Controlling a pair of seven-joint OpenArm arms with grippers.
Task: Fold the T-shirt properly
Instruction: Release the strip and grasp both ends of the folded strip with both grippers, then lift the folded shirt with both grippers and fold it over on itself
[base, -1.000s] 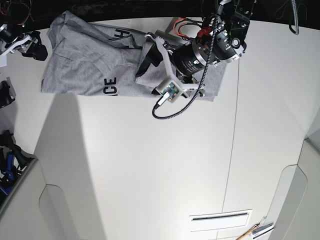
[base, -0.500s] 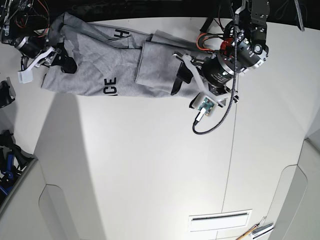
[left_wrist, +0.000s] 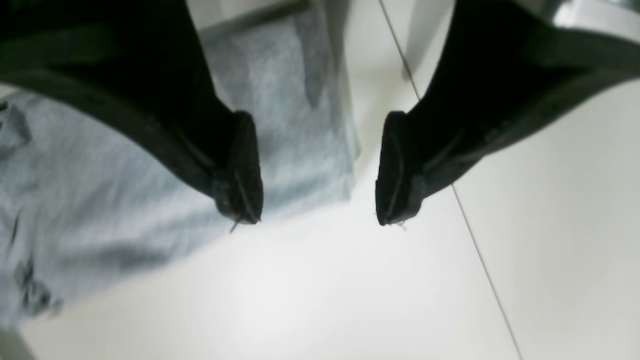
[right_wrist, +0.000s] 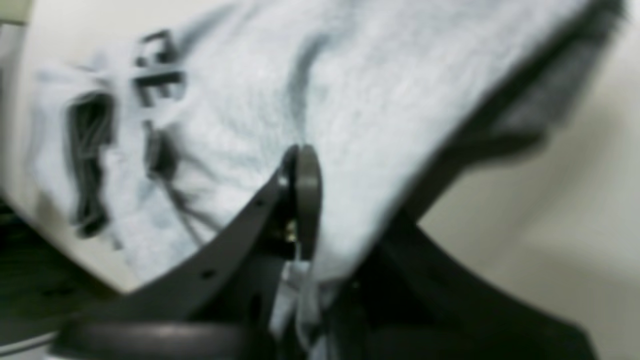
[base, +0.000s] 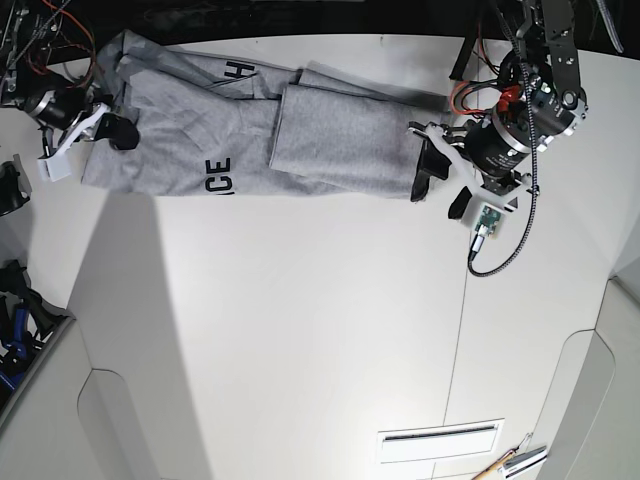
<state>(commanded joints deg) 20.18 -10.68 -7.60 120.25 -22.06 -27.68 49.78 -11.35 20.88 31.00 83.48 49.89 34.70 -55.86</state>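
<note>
1. A light heather-grey T-shirt (base: 240, 140) is lying across the far part of a white tabletop (base: 300, 330), stretching from beneath the right gripper toward the left one, with black lettering, including "CE" and an "H", showing near its middle.
2. A folded-over panel is covering the lettering side toward the left gripper, its plain surface facing up.
3. The left gripper (base: 445, 190) is hovering at the shirt's folded end, its arm reaching in from the far edge and angling downward. Its fingers (left_wrist: 400, 170) are standing apart, released, with the cloth's corner showing between them in the left wrist view.
4. The right gripper (base: 112, 135) is reaching in low from the far corner, leaning over the shirt's opposite end. Its fingers (right_wrist: 307, 200) are clenching a gathered ridge of grey fabric.
5. The right wrist view is revealing what the base view is hiding: cloth running down between the fingers, with a raised fold sloping away and a dark, shadowed hollow under it.
6. The left wrist view is giving a close look at the shirt's corner and a thin seam line running along the tabletop beside it; the base view alone is taking in both arms and the garment's full spread.
</note>
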